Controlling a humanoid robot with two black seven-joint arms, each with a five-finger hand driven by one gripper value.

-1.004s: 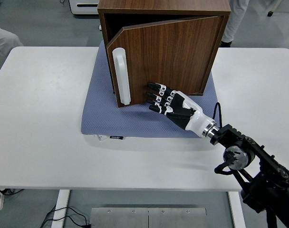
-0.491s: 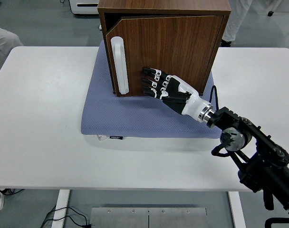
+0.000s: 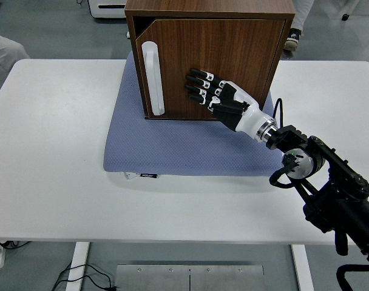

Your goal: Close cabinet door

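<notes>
We see our right hand (image 3: 216, 97) as a five-fingered unit in black and white: the fingers (image 3: 199, 85) are black, broken up by small white segments at the knuckles, and the back of the hand is black with white panels. Behind it sits a smooth white wrist cuff (image 3: 253, 120), followed by a narrow silver metal ring (image 3: 270, 134). Our right forearm (image 3: 330, 194) is matte black and blocky, built from angular housings. A round joint (image 3: 294, 161) with a grey metallic face sits near the wrist. Thin black cables (image 3: 279, 179) loop loosely beside that joint, and another curves up by the cuff.
</notes>
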